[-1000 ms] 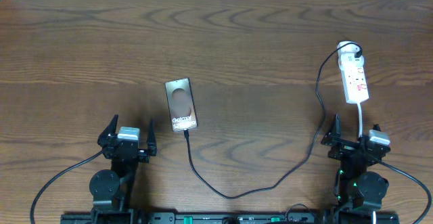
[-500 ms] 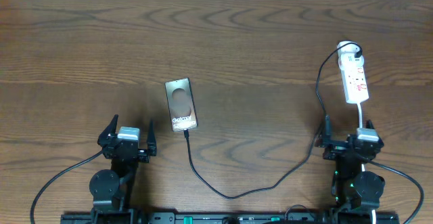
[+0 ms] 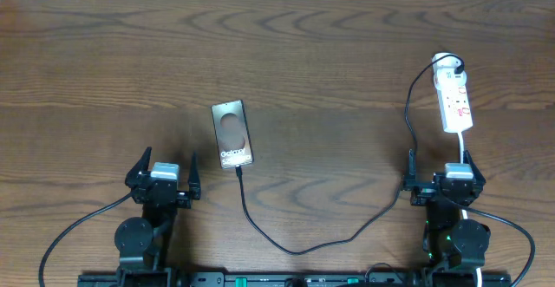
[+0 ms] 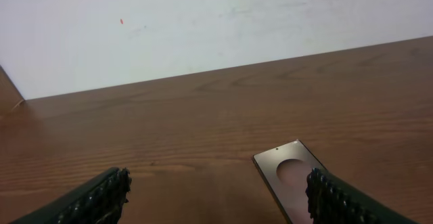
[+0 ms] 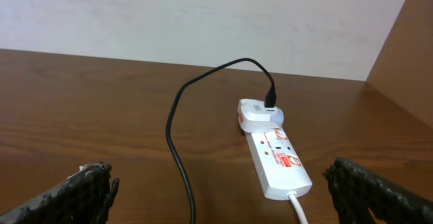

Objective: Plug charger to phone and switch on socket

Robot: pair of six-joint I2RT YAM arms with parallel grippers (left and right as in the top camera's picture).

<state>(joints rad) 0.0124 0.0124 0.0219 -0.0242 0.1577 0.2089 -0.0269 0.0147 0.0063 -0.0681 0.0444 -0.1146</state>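
The phone [image 3: 232, 133] lies flat left of centre; its top end shows in the left wrist view [image 4: 289, 178]. The charger's black cable [image 3: 295, 248] runs from the phone's near end, where its tip touches the bottom edge, across the front and up to the white plug head on the socket [image 3: 454, 98]. The socket lies at the far right and shows in the right wrist view [image 5: 277, 160], with the cable [image 5: 177, 136] to its left. My left gripper [image 3: 165, 174] is open and empty, near-left of the phone. My right gripper [image 3: 440, 179] is open and empty, just near the socket.
The strip's white cord [image 3: 466, 153] runs from the socket's near end toward my right arm. A pale wall [image 4: 203, 21] stands behind the table's far edge.
My right gripper has shifted a little left. The left arm, phone, cable and socket have not moved.
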